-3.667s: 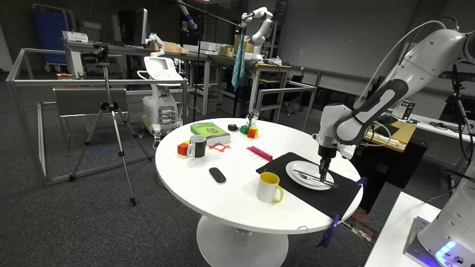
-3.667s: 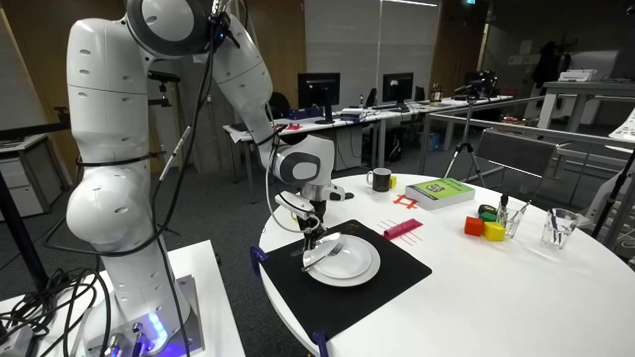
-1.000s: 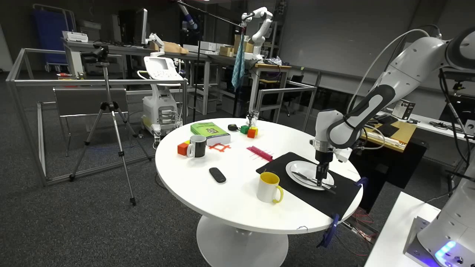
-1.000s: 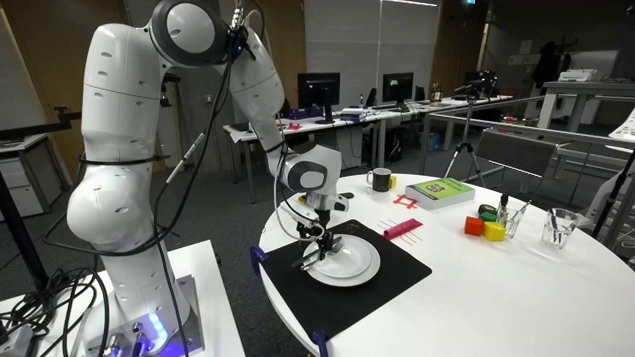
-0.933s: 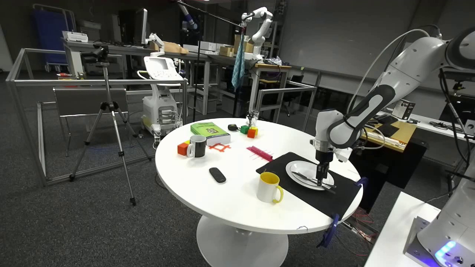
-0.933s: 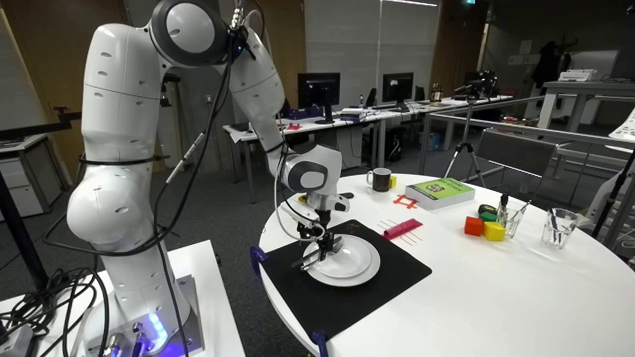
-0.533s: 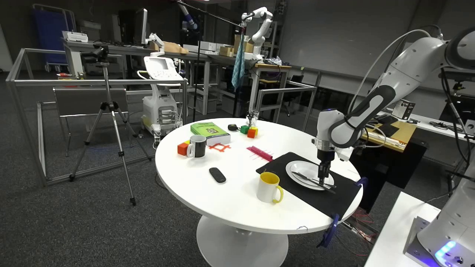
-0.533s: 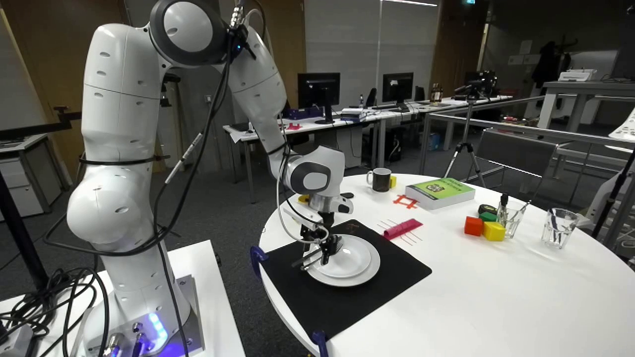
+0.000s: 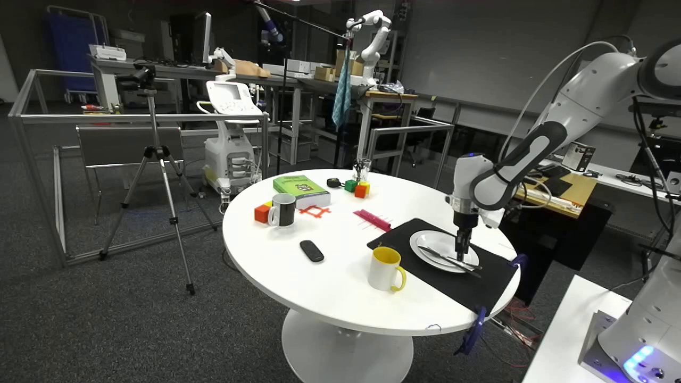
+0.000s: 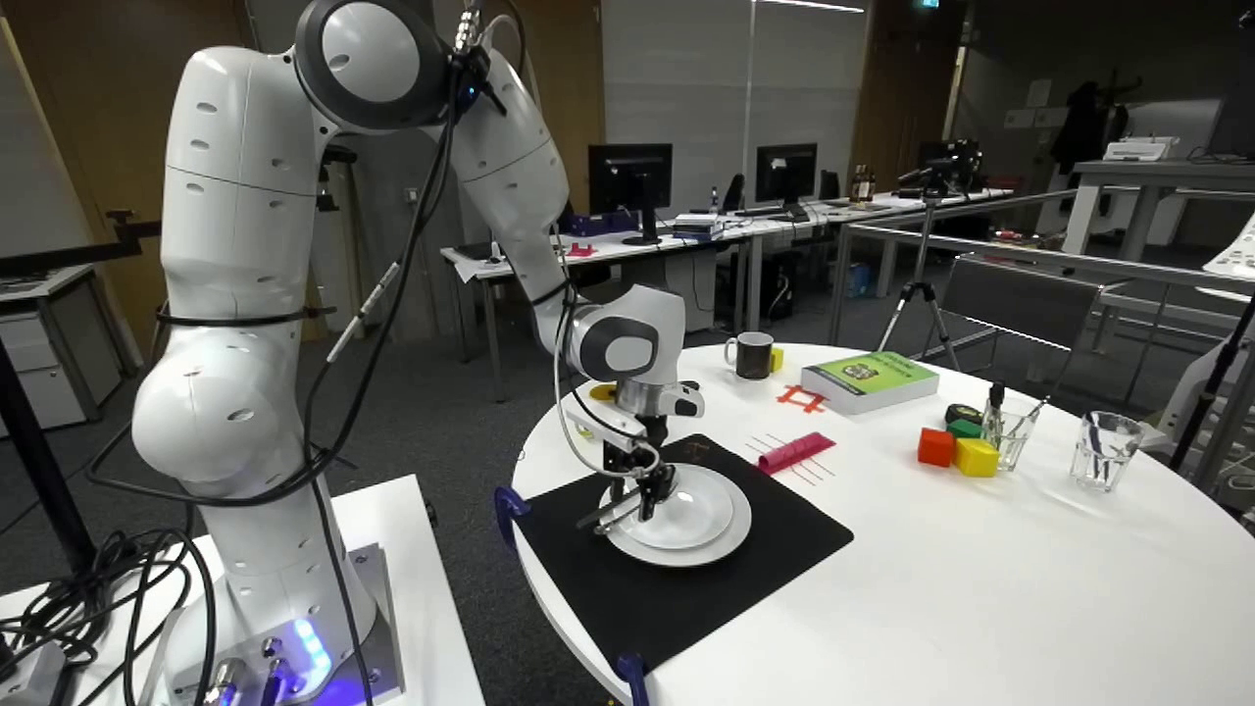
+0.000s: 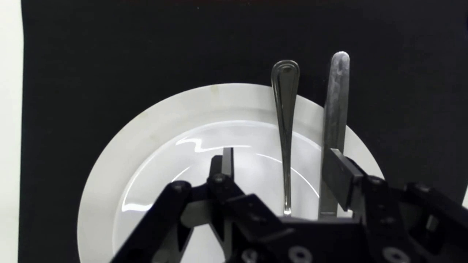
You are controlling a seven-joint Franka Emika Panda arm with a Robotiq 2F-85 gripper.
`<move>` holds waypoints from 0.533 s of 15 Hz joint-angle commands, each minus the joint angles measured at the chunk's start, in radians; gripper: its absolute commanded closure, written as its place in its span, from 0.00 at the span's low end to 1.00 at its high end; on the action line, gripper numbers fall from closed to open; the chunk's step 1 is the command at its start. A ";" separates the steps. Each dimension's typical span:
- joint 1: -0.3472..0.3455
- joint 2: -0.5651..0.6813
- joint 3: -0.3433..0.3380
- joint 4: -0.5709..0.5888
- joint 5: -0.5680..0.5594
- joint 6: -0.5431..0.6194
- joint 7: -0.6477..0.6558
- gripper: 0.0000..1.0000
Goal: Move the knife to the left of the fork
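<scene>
I hold my hand wide and empty, probably because the knife on the plate lies already, as I face it, left of the fork

your round white table carries a black mat at its edge, with a white and yellow mug just beside it. elsewhere you have a black oblong object, a dark mug near a green book, a flat red lattice, a pink strip, coloured blocks and a clear glass.
</scene>
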 commanded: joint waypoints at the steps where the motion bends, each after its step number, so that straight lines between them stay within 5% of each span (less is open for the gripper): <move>1: 0.002 0.011 -0.008 0.036 -0.026 -0.015 0.002 0.50; 8: 0.004 0.051 -0.007 0.079 -0.029 -0.023 0.001 0.52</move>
